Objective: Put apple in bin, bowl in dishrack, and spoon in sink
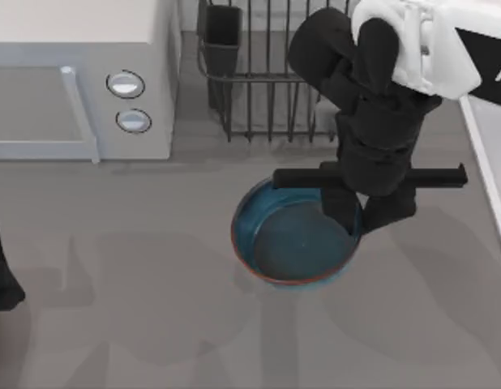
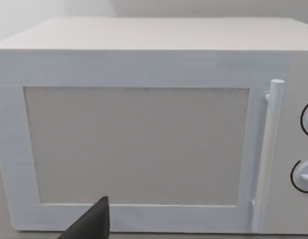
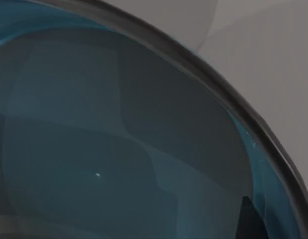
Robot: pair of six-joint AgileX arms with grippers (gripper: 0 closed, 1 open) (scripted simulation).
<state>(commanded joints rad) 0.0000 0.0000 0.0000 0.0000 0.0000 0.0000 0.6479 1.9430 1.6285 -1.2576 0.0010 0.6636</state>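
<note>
The teal-blue bowl (image 1: pixel 293 235) with its reddish-brown rim is held tilted above the grey table, in front of the dark wire dishrack (image 1: pixel 267 89). My right gripper (image 1: pixel 362 217) reaches down over the bowl's right side, one finger inside the wall and one outside, shut on the rim. The right wrist view looks close into the bowl's blue inside (image 3: pixel 119 149), with a dark fingertip (image 3: pixel 249 221) at the edge. At the table's right edge lies the pale rim of the sink (image 1: pixel 487 162). The apple, spoon and bin are out of view. My left arm (image 1: pixel 1 279) is parked at the far left.
A white microwave (image 1: pixel 72 73) with two round knobs stands at the back left, and the left wrist view faces its door (image 2: pixel 139 144). A black utensil cup (image 1: pixel 222 36) hangs at the rack's left corner. Open table lies in front of the bowl.
</note>
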